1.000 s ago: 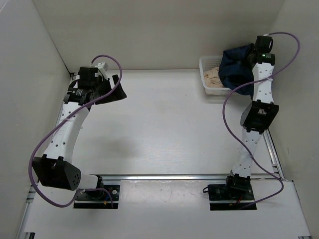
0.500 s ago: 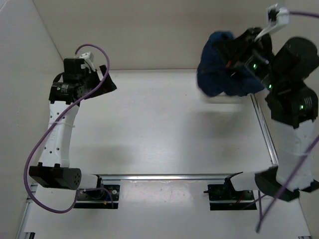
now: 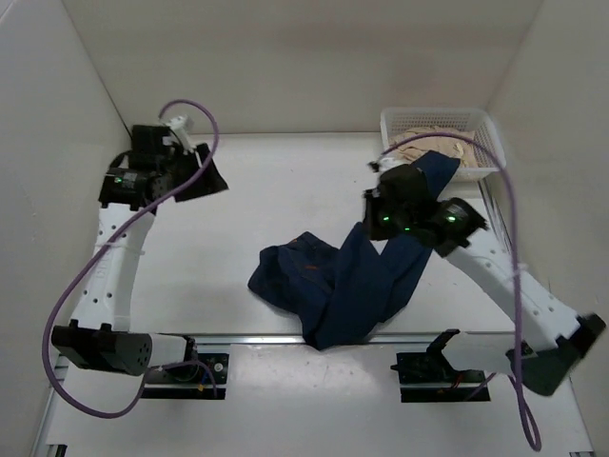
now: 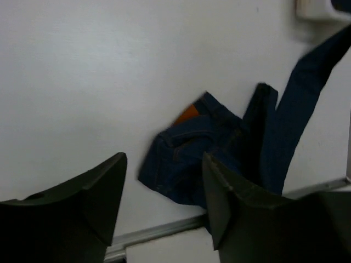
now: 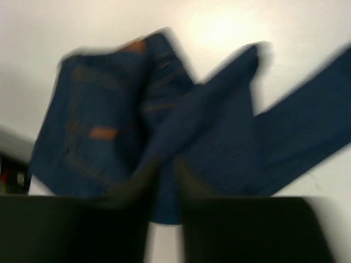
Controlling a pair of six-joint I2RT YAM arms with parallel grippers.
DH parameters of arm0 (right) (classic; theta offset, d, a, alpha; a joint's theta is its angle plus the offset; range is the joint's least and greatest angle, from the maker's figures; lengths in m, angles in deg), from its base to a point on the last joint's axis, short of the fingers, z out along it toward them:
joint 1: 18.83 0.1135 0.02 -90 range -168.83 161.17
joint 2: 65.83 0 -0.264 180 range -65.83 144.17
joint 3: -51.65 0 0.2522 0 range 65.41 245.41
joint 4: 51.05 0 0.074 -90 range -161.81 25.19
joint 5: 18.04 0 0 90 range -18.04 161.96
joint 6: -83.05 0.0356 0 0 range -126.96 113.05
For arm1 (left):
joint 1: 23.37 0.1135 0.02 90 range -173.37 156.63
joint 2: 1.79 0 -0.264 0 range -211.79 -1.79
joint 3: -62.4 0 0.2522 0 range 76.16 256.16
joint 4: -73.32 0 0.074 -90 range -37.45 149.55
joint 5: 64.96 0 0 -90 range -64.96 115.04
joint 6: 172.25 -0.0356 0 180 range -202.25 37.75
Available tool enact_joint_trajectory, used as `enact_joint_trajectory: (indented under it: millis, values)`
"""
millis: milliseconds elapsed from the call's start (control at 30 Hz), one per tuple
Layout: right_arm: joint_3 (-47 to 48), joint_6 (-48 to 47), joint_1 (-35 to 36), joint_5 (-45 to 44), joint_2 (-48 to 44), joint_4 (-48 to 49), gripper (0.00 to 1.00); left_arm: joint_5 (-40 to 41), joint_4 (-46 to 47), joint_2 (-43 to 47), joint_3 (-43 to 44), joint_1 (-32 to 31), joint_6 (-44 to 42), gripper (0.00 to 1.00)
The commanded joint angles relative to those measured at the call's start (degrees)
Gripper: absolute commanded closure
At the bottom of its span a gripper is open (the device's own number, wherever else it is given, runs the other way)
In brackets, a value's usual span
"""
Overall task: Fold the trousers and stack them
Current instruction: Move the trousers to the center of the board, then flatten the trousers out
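Observation:
The dark blue trousers (image 3: 319,281) lie crumpled on the table near the front rail. One leg runs up and right beneath my right gripper (image 3: 381,224) toward the basket. In the left wrist view the trousers (image 4: 186,148) show a tan patch (image 4: 188,114). My left gripper (image 3: 205,176) hangs at the back left, far from the denim. It stands open (image 4: 164,164) with nothing between its fingers. The right wrist view is blurred. There my right gripper (image 5: 167,170) has a narrow gap, with the trousers (image 5: 109,120) right under it. I cannot see whether denim is pinched.
A white basket (image 3: 390,124) with beige cloth (image 3: 433,143) in it stands at the back right corner; its corner shows in the left wrist view (image 4: 323,8). White walls close in the table on three sides. A metal rail (image 3: 238,338) runs along the front.
My right arm swung from the back right to the table's middle. The trousers went from a hanging bundle to a heap on the table. The left arm barely moved.

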Motion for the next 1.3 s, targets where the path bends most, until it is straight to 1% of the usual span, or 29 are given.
enact_joint_trajectory:
  millis: [0, 33, 67, 100, 133, 167, 200, 233, 267, 333, 433, 467, 500, 567, 600, 633, 700, 733, 767, 800, 833, 867, 933, 967, 1000, 1067, 1100, 1200, 1267]
  values:
    - [-1.23, 1.79, -8.66, -5.14, -10.9, -0.06, 0.95, -3.85, 1.19, 0.03, -10.61, -8.98, 1.26, 0.35]
    - [-2.37, 1.8, -12.51, -3.13, -10.91, -0.06, 0.99, -3.85, 4.25, 0.03, -13.33, -11.18, 2.84, 0.35]
    - [-3.52, 1.8, -14.03, -0.76, -10.91, -0.06, 0.99, -3.85, 5.76, -0.49, -15.71, -13.2, 4.6, 0.25]
    - [-5.53, 1.19, -15.08, 1.96, -10.91, -0.06, 0.78, -3.85, 6.91, -1.02, -17.73, -16.79, 7.92, 0.13]
    - [-6.51, 1.18, -15.79, 7.47, -10.12, -0.06, 0.52, -3.16, 7.96, -2.59, -20.45, -18.74, 9.35, 0.05]
    - [-7.47, 1.18, -15.8, 9.88, -8.9, 0.47, 0.36, -1.84, 8.58, -3.57, -21.26, -20.67, 10.67, 0.0]
    - [-8.44, 1.7, -15.8, 11.9, -8.19, 0.99, 0.22, -0.18, 8.59, -4.53, -21.27, -22.43, 11.64, 0.0]
    - [-10.71, 1.71, -14.32, 13.66, -7.49, 1.0, 0.03, 2.36, 8.59, -5.33, -22.92, -24.8, 13.04, 0.0]
    - [-12.04, 2.75, -13.43, 14.72, -6.87, 1.0, 0.0, 3.0, 8.59, -6.55, -23.72, -25.52, 13.05, 0.0]
    - [-17.12, 5.13, -11.07, 16.66, -6.07, 3.1, 0.0, 3.0, 10.16, -7.61, -25.83, -26.75, 14.36, 0.0]
    - [-23.2, 8.9, -10.44, 21.48, -3.62, 8.54, 0.0, -0.33, 12.97, -9.72, -29.26, -28.07, 15.16, 0.0]
    - [-26.61, 9.96, -9.57, 24.9, -3.09, 10.56, 0.0, -1.03, 14.55, -11.21, -29.27, -29.56, 15.68, 0.11]
    - [-28.12, 11.01, -8.95, 26.5, -2.22, 12.75, 0.0, -1.04, 14.56, -12.18, -29.27, -30.18, 15.69, 0.29]
    - [-29.8, 13.83, -6.49, 28.35, -0.46, 18.12, 0.0, -1.04, 14.56, -14.64, -27.43, -30.8, 15.08, 0.75]
    - [-29.81, 14.36, -5.44, 28.36, 0.25, 19.44, 0.03, -1.04, 14.04, -15.17, -26.73, -30.8, 15.07, 0.9]
    - [-29.81, 14.37, -3.43, 27.66, 2.43, 21.02, 0.06, -0.52, 14.04, -15.18, -25.85, -30.8, 15.07, 0.9]
    - [-26.66, 13.84, -2.09, 26.26, 5.51, 21.65, 0.2, 2.46, 11.42, -15.18, -21.73, -30.27, 15.07, 0.9]
    - [-25.34, 12.97, -2.09, 25.47, 7.36, 21.65, 0.33, 3.87, 10.18, -15.18, -19.79, -30.27, 14.55, 0.9]
    - [-21.85, 11.13, -2.09, 23.63, 11.29, 21.65, 0.7, 6.23, 8.95, -15.18, -15.42, -29.14, 14.02, 0.9]
    - [-19.63, 10.42, -3.74, 22.48, 13.16, 21.13, 0.88, 7.3, 7.63, -15.18, -12.94, -28.44, 14.02, 0.9]
    - [-17.26, 8.24, -4.71, 21.25, 16.22, 19.21, 1.0, 8.27, 4.75, -15.18, -10.31, -27.56, 13.24, 0.9]
    - [-11.93, 7.43, -7.25, 19.24, 17.21, 17.97, 1.0, 10.19, 3.07, -15.18, -4.45, -25.29, 12.62, 0.9]
    - [-6.02, 5.59, -10.86, 16.33, 18.53, 16.65, 1.0, 12.05, -0.1, -15.7, 2.43, -22.55, 11.12, 0.9]
    - [-2.6, 4.18, -15.05, 16.32, 18.54, 15.16, 1.0, 12.58, -2.64, -15.71, 5.94, -21.06, 11.12, 0.9]
    - [5.09, 3.65, -17.1, 16.84, 19.23, 14.54, 1.0, 12.58, -3.71, -16.31, 13.37, -17.74, 10.42, 0.9]
    - [13.57, 3.12, -20.53, 17.72, 20.55, 12.18, 1.0, 10.57, -5.03, -17.2, 20.88, -14.38, 9.89, 0.9]
    - [22.31, 1.64, -22.55, 17.72, 21.6, 11.03, 1.0, 7.69, -5.03, -17.9, 27.44, -11.32, 9.89, 0.9]
    - [33.27, -0.04, -24.32, 15.71, 22.32, 6.03, 1.0, 5.12, -5.65, -17.9, 34.17, -7.79, 10.5, 0.9]
    - [36.29, -0.75, -24.85, 13.69, 19.52, 5.48, 1.0, 4.59, -5.65, -15.2, 34.02, -5.41, 11.73, 0.9]
